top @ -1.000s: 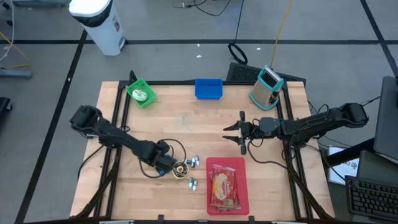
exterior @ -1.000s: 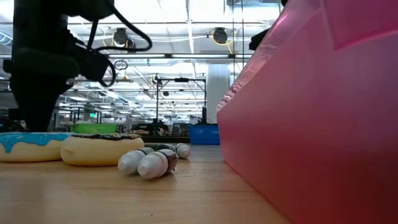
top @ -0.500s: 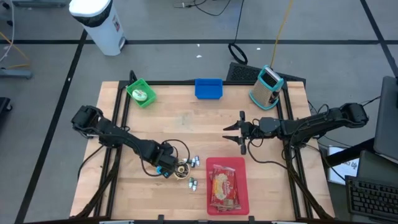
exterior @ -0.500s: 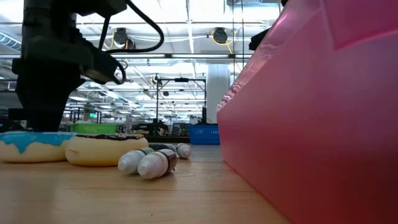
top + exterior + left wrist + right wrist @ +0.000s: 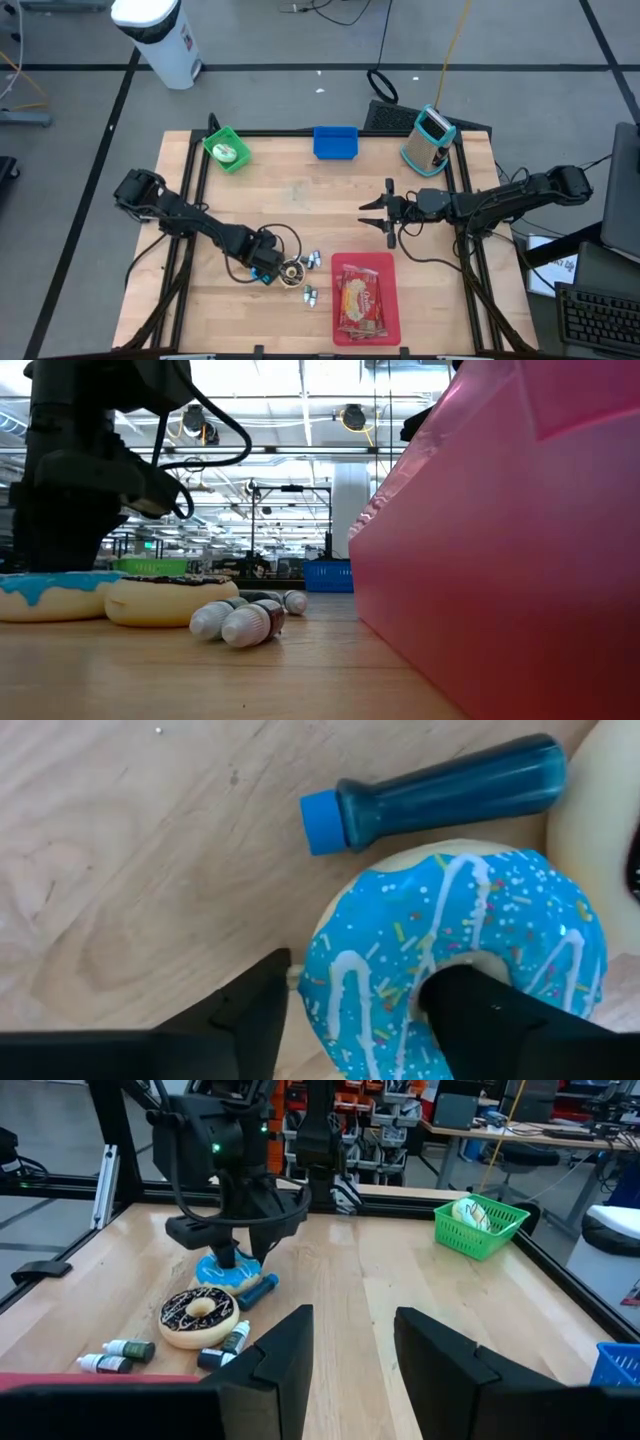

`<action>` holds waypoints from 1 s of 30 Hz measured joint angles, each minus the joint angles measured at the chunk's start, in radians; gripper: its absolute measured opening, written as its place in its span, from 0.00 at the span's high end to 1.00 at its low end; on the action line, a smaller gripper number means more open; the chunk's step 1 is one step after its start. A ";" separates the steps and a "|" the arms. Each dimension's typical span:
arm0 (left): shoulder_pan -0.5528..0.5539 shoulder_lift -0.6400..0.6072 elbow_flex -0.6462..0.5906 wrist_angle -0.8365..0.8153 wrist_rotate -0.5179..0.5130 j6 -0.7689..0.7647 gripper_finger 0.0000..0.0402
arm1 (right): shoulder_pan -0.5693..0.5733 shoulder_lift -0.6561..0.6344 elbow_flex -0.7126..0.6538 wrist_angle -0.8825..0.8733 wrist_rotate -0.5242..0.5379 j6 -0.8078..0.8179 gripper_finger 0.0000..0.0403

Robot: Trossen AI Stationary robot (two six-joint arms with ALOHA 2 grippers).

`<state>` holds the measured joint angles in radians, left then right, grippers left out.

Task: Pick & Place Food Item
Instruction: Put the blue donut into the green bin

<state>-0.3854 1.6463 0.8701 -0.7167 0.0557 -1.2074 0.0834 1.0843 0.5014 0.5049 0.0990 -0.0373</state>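
Observation:
A blue-frosted donut (image 5: 450,920) with sprinkles lies flat on the wooden table, left of a chocolate donut (image 5: 291,270). My left gripper (image 5: 375,1010) points down over the blue donut and is open. One finger (image 5: 480,1010) stands in its hole, the other (image 5: 255,1010) just outside its rim. In the low view the gripper (image 5: 60,530) reaches down to the blue donut (image 5: 45,595). My right gripper (image 5: 385,212) hangs level and open above the table's right half, with nothing between its fingers. My left gripper comes at the blue donut from above, pointing down. It straddles one side of the ring (image 5: 350,970), one finger in the hole and one outside. Whether the fingers touch the donut I cannot tell. The donut lies flat on the table.
A blue bottle (image 5: 440,795) lies beside the blue donut, and small bottles (image 5: 309,262) lie by the chocolate donut. A red tray (image 5: 392,262) with a packaged item sits at the near edge. A green basket (image 5: 227,149), a blue bin (image 5: 335,142) and a teal device (image 5: 430,140) stand along the far edge.
My left gripper has sunk toward the blue donut and shifted slightly toward the chocolate donut. The donuts and bottles lie where they were.

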 joint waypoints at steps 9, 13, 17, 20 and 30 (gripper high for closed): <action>0.029 -0.022 0.022 -0.031 0.026 0.066 0.63 | 0.000 0.000 0.000 0.000 0.000 0.014 0.68; 0.043 -0.050 0.024 -0.045 0.023 0.071 0.68 | 0.000 0.000 0.000 0.000 0.000 0.019 0.68; 0.058 -0.114 0.024 -0.053 -0.020 0.054 0.72 | 0.000 0.000 0.000 0.000 0.000 0.019 0.68; 0.071 -0.174 0.024 -0.056 -0.078 0.047 0.74 | 0.000 0.000 0.000 0.000 0.000 0.019 0.68; 0.172 -0.405 0.024 -0.154 -0.302 0.051 0.75 | 0.000 0.000 0.000 0.000 0.000 0.019 0.68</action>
<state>-0.2130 1.2415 0.8936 -0.8706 -0.2468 -1.1564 0.0834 1.0843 0.5014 0.5049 0.0994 -0.0185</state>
